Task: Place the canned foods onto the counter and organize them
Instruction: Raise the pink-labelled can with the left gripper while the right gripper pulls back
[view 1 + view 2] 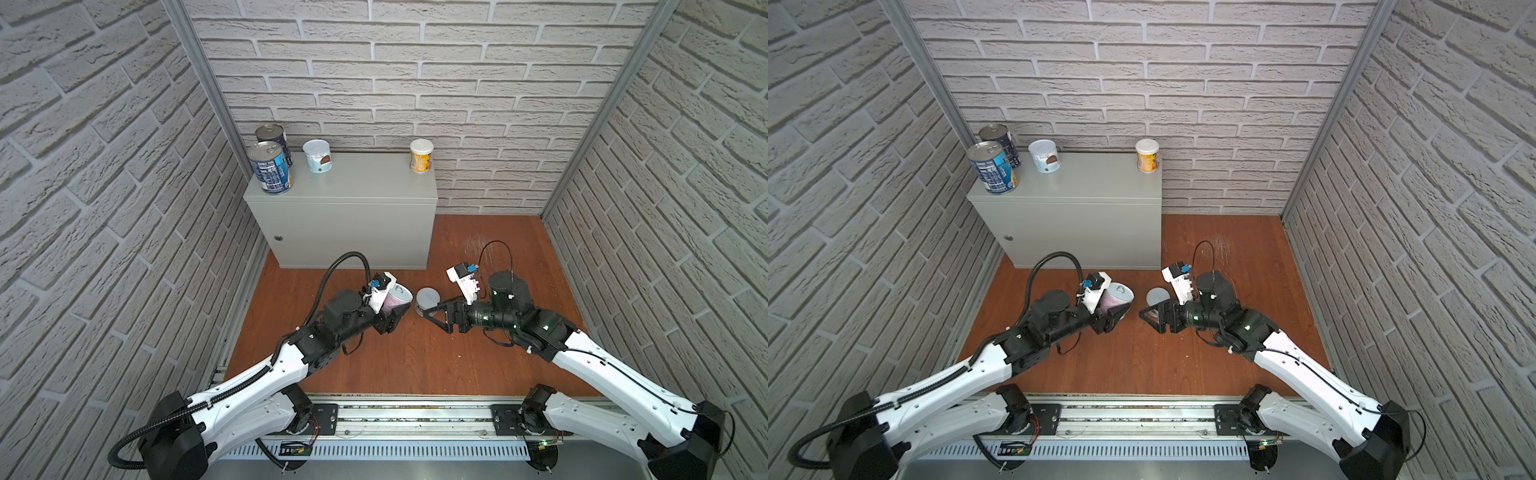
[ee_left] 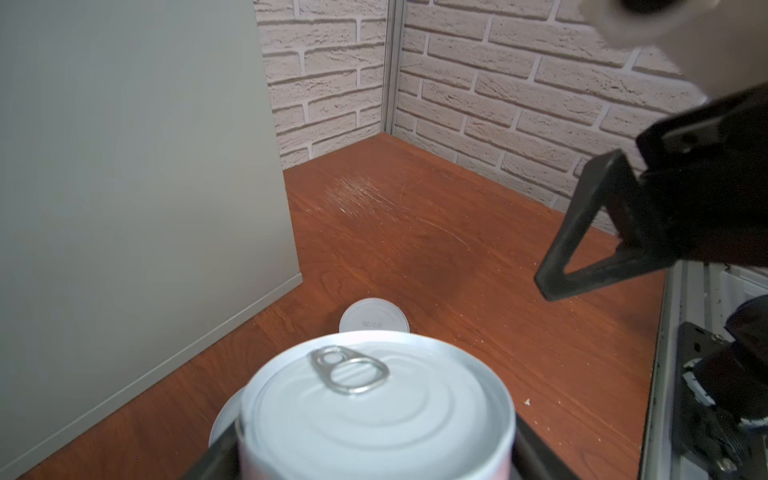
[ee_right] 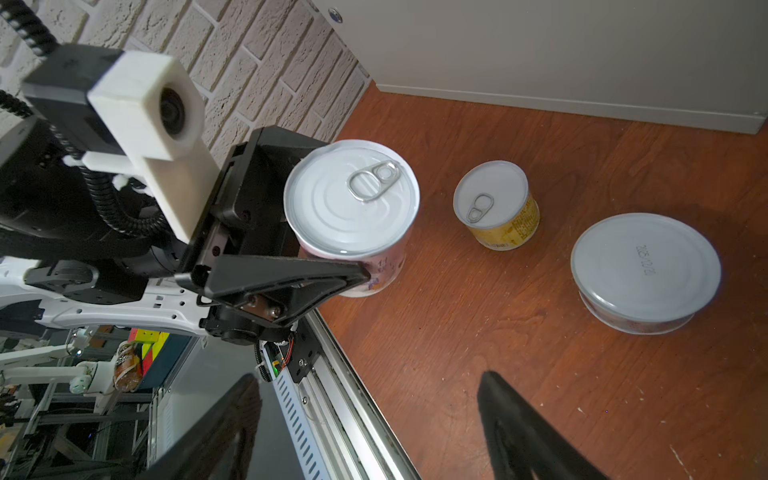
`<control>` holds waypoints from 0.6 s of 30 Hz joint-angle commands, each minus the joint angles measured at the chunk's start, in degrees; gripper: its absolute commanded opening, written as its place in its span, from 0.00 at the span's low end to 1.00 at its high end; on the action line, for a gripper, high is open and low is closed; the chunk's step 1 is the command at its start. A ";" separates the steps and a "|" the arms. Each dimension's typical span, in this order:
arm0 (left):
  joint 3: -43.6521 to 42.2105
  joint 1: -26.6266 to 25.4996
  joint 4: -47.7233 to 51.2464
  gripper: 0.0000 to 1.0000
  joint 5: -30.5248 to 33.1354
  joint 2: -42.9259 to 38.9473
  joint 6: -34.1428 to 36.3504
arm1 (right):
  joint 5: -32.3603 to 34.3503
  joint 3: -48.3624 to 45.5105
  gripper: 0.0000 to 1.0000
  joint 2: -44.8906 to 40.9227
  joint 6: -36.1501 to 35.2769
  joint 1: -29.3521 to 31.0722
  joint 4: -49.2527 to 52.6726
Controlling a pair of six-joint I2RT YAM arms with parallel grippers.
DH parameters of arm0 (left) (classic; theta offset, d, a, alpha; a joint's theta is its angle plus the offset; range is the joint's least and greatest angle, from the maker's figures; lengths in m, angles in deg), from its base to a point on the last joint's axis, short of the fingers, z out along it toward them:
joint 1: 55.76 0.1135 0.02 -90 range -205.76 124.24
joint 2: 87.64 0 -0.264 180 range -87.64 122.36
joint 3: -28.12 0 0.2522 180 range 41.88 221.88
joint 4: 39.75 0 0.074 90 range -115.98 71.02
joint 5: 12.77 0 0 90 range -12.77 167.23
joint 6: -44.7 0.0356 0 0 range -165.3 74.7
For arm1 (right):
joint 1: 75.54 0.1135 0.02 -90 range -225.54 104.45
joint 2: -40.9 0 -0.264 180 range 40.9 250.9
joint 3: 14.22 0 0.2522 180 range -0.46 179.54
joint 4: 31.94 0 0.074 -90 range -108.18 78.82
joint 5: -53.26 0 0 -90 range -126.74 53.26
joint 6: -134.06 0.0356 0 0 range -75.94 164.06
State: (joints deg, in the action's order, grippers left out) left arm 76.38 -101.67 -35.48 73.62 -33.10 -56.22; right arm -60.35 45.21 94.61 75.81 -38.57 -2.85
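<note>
While 4 cans (image 1: 318, 156) top the counter (image 1: 365, 187), left gripper (image 1: 397, 309) holds pink can (image 3: 351, 199).

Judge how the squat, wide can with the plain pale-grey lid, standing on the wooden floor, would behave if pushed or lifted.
The squat pale-grey-lidded can is much wider than tall, flat on the reddish wooden floor, so a push probably slides rather than tips it. Its smooth round wall may slip. Its width likely needs the right pincer opened wide.
</note>
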 commanded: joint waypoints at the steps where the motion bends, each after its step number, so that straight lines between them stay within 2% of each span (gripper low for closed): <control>1: 6.62 0.38 -3.87 0.46 2.46 0.81 1.55 | 2.15 -4.84 0.83 -2.79 3.05 0.29 -12.38; 6: 12.94 0.64 -0.92 0.46 4.47 2.92 3.12 | 1.80 -7.23 0.83 -4.61 1.36 0.73 -17.82; 10: 17.22 1.98 0.18 0.46 8.58 4.03 2.24 | 1.64 -9.58 0.83 -5.71 0.38 1.25 -23.10; 18: 23.45 7.55 2.59 0.45 12.27 5.83 -2.09 | 4.80 -11.83 0.83 -9.00 -3.19 2.18 -21.80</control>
State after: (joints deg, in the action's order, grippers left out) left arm 96.05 -95.62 -28.77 83.39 -26.98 -56.89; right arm -57.47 34.59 87.66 75.00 -36.89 -21.90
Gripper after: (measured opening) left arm 0.751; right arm 0.834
